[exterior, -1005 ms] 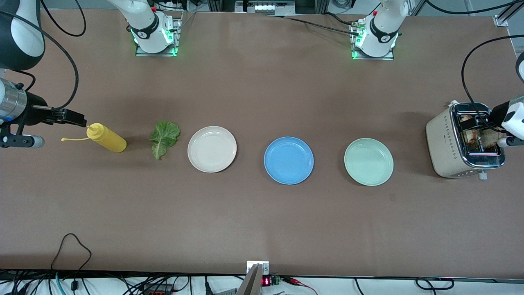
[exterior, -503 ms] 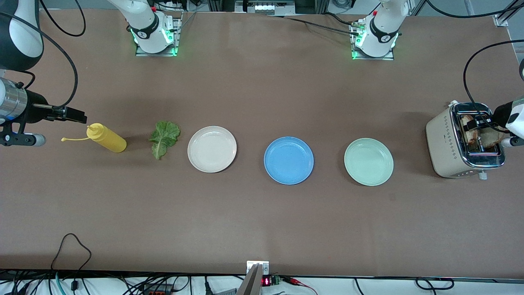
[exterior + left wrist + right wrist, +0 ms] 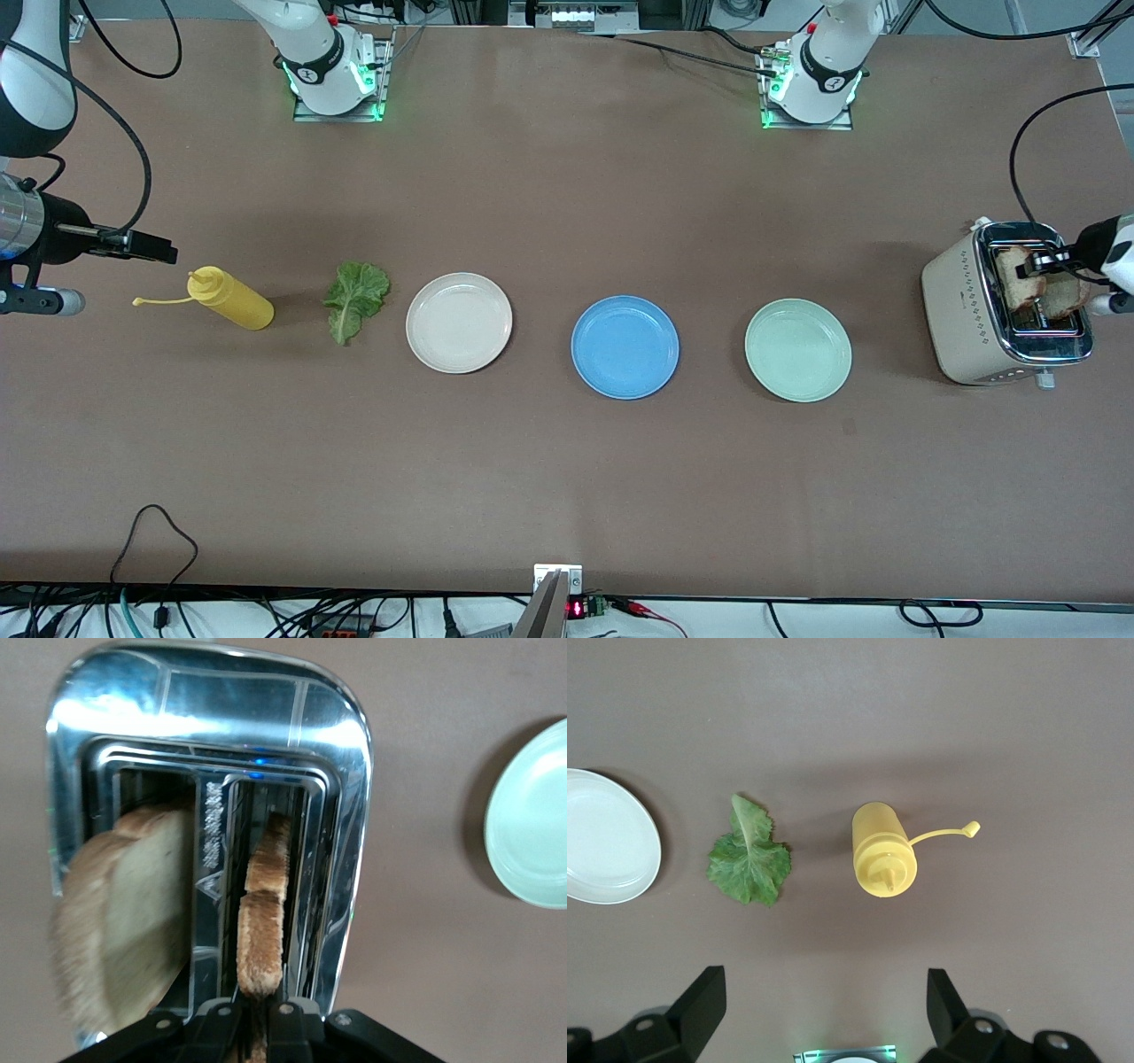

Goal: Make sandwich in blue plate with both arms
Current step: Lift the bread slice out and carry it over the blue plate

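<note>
**A:** Since a second ago the left gripper (image 3: 1045, 260) over the toaster (image 3: 961, 310) has gone from spread to pinched on a toast slice (image 3: 263, 930), and the right arm's pulled back a bit toward its end of the table (image 3: 567, 461). What else is around?

**B:** Row of round glossy plates: cream plate (image 3: 459, 322), blue plate (image 3: 625, 346) in the middle with nothing on it, mint plate (image 3: 797, 349) nearest the toaster. Crinkly lettuce leaf (image 3: 355, 299) lies flat between the cream plate and a yellow squeeze bottle (image 3: 229, 299).

**A:** Jaws?

**B:** Left jaws are pressed onto the browned crust edge of that slice, which stands upright in a slot of the shiny chrome top. A second, paler slice (image 3: 124, 921) sits in the other slot. Right gripper (image 3: 824, 1005) hangs over the table near the bottle, jaws spread wide, holding nothing.
</note>
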Controlling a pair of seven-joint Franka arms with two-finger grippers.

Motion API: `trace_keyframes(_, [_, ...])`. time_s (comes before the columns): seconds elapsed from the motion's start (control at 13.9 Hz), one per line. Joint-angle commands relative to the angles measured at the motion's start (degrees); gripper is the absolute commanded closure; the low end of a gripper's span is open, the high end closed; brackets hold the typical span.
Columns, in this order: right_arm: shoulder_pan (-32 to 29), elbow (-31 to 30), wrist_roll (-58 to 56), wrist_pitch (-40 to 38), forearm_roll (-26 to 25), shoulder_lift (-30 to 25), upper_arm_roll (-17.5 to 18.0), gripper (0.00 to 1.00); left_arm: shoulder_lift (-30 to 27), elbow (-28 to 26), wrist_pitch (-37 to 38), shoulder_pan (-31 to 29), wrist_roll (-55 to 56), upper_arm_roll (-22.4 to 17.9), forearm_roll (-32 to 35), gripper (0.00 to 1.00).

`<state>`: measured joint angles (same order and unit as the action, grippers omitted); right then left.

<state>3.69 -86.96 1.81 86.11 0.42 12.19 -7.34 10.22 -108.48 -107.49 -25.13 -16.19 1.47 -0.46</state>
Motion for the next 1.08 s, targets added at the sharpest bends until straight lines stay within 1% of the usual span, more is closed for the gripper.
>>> trace_keyframes(0.0, [-0.35,0.38,-0.49,-0.76,-0.42,-0.15,0.31,0.00,-0.29,11.32,13.39,-0.71,-2.27,0.81,0.20,0.99])
trace_keyframes(0.14, [-0.17,0.39,-0.40,-0.76,-0.42,-0.15,0.31,0.00,-0.21,18.36,21.93,0.52,-2.01,1.87,0.03,0.99])
trace_keyframes(0.22, [-0.26,0.39,-0.40,-0.76,-0.42,-0.15,0.31,0.00,-0.20,19.96,23.97,1.31,-2.09,3.00,-0.58,0.99])
trace_keyframes(0.29, [-0.26,0.39,-0.49,-0.76,-0.42,-0.15,0.31,0.00,-0.38,20.06,24.95,1.75,-1.66,5.10,-1.29,0.99])
trace_keyframes(0.43, [-0.17,0.39,-0.40,-0.76,-0.42,-0.15,0.31,0.00,0.14,19.45,25.83,1.93,-0.61,12.03,-3.57,0.99])
trace_keyframes(0.5, [-0.26,0.39,-0.40,-0.76,-0.42,-0.15,0.31,0.00,1.28,19.36,25.75,2.28,1.84,15.55,-4.97,0.99])
trace_keyframes(0.65, [-0.17,0.39,-0.40,-0.85,-0.34,-0.15,0.31,0.00,4.26,19.54,24.00,3.33,6.23,22.32,-6.73,0.99])
trace_keyframes(0.79, [-0.35,0.39,-0.40,-0.68,-0.25,-0.06,0.31,0.00,8.30,19.27,19.88,6.13,12.90,26.20,-9.10,0.99])
trace_keyframes(0.86, [-0.26,0.39,-0.40,-0.76,-0.16,-0.15,0.31,0.00,10.50,19.36,17.16,8.32,17.11,26.83,-11.47,0.99])
trace_keyframes(1.01, [-0.35,0.30,-0.40,-0.94,-0.25,-0.15,0.31,0.00,13.67,19.36,10.58,14.90,25.11,26.83,-12.81,0.99])
